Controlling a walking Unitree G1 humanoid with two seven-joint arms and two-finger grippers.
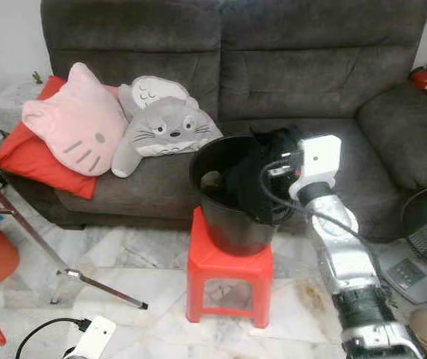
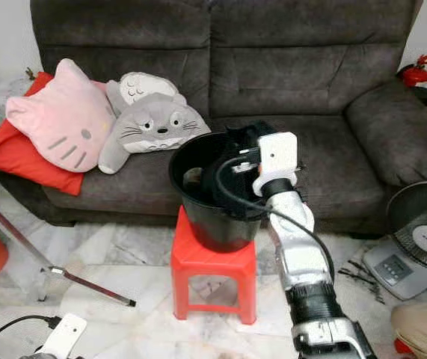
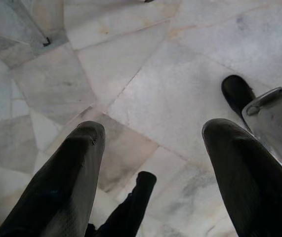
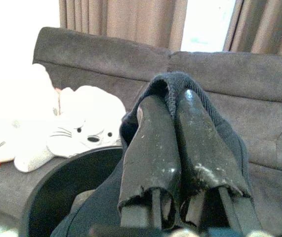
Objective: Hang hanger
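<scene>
A black bucket [image 1: 232, 198] stands on a red plastic stool [image 1: 224, 273] on the marble floor [image 1: 146, 254], just in front of a dark grey sofa [image 1: 288, 67]. The right gripper [image 4: 176, 106] reaches over the bucket's rim at about 2 o'clock of its opening, its silver arm running down toward 5 o'clock of the head views. Its two fingers [image 4: 150, 143] are pressed close together around a fold of dark cloth [image 1: 252, 176], a black garment that bunches over the fingertips and hangs down into the bucket. In the right wrist view the cloth drapes over both fingers and falls past them toward the bucket's dark interior. No hanger can be made out in any view; the task's thing cannot be located.

On the sofa seat, at about 10 o'clock from the bucket, a pink cat-face cushion [image 1: 75, 123] leans on a red cushion [image 1: 30, 153], with a grey plush creature [image 1: 164, 127] just beside it. A metal tripod leg [image 1: 48, 250] crosses the floor at 8 o'clock, and a fan [image 2: 426, 232] sits at 4 o'clock.

The left gripper [image 3: 153, 148] hangs low over the marble floor, its fingers spread wide and empty.
</scene>
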